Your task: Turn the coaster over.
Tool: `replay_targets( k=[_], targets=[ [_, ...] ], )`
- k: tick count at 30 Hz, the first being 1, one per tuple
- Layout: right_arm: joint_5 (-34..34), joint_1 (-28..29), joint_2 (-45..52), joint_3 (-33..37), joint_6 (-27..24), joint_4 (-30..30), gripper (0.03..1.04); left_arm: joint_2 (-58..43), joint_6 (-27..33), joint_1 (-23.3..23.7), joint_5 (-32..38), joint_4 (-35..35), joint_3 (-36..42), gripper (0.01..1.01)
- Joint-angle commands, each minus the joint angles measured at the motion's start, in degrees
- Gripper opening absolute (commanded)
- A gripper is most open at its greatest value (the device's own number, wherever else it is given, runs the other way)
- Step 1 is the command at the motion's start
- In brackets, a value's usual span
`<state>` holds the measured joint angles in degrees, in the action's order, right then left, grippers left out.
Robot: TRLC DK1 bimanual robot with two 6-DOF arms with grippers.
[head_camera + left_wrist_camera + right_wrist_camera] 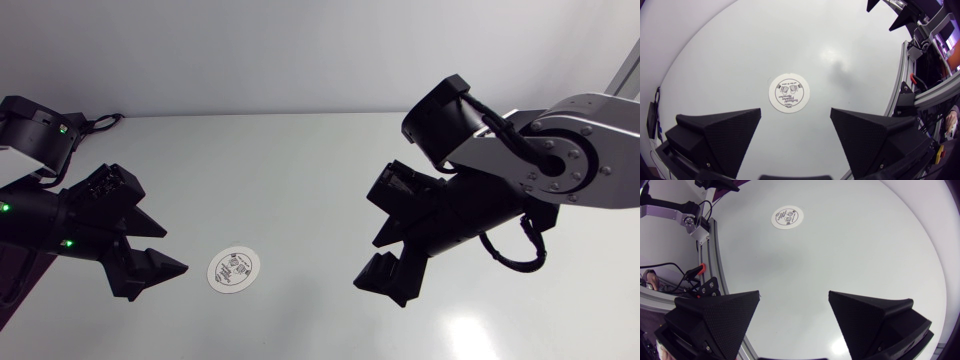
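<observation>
Coaster (234, 271) flat on tabletop (330, 170), printed face up, just ahead of left claw (172, 250); fingers apart, empty. Right claw (366, 266) also apart, well off. Thin disc: probably best to pinch it at the rim, lift, then roll the wrist

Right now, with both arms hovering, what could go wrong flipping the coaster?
1. The coaster lies flat on the smooth table. Broad wedge fingers may find no edge to catch and could just push it along.
2. The left gripper is open close beside the coaster, and the right gripper is open farther off. If both close in on such a small target, they could collide.
</observation>
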<state>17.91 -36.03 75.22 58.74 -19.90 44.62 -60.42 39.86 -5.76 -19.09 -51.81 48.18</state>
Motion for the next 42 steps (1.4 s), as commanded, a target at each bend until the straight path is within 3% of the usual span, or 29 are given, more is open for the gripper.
replay_targets(
  k=[1, 8, 13, 20, 23, 26, 42],
  targets=[
    [-0.2, -0.3, 0.9, 0.1, 1.3, 0.6, 1.0, -0.6, 0.2, 0.0, 0.1, -0.1, 0.2, 0.974],
    [-0.2, -0.4, 0.8, -0.5, 1.3, 0.6, 1.0, -1.5, 0.0, 0.0, 0.1, 0.7, 0.1, 0.974],
    [-0.2, -0.4, 0.9, -1.0, 1.4, 0.0, 1.0, -7.6, -0.6, 0.1, 0.7, 6.7, -1.1, 0.931],
    [-0.2, -0.2, 1.0, -2.4, 1.3, -1.1, 1.0, -23.2, -2.8, 0.0, 3.4, 19.4, -1.3, 0.497],
    [-0.2, 0.1, 1.1, -2.8, 1.1, -1.4, 1.0, -29.6, -4.0, -0.5, 3.6, 22.6, -0.1, 0.254],
    [-0.1, 0.7, 1.2, -3.2, 0.7, -1.6, 1.0, -33.4, -4.7, -1.1, 4.5, 24.2, 0.2, 0.108],
    [1.5, 3.8, 2.2, -6.1, -0.9, -4.2, 1.0, -43.4, -7.2, -8.8, 5.7, 25.3, -0.1, 0.093]
  ],
)
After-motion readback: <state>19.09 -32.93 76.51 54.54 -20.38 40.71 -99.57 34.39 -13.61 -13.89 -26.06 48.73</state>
